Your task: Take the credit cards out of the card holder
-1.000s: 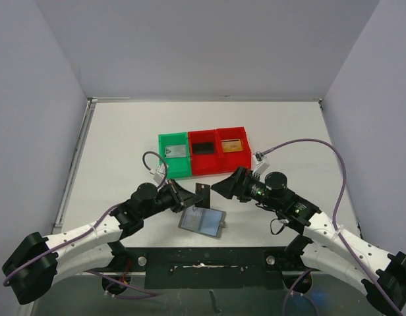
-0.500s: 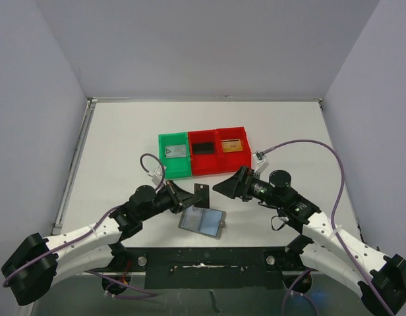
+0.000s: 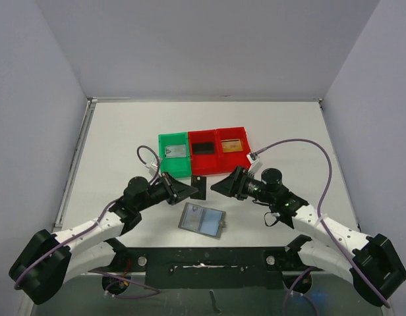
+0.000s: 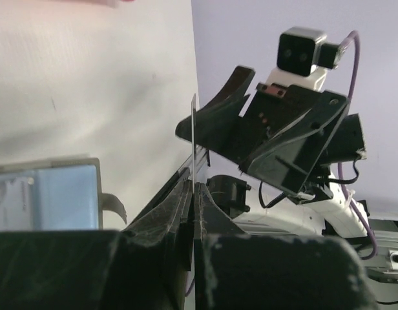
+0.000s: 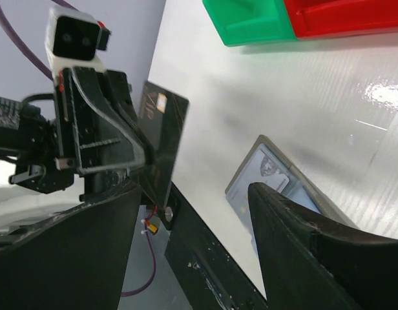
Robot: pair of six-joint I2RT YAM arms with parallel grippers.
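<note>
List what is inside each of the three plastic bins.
Green bin: a silvery-grey card. Middle red bin: a black card. Right red bin: an orange-gold card. Anything beneath those cards is covered.

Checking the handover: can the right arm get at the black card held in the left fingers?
Probably yes: the black card sticks out beyond the left fingers, and the open right fingers face it with nothing between.

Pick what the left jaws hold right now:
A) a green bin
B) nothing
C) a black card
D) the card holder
C: the left jaws are shut on the black card, which stands on edge in their grip, while the card holder lies open and apart from it.
</note>
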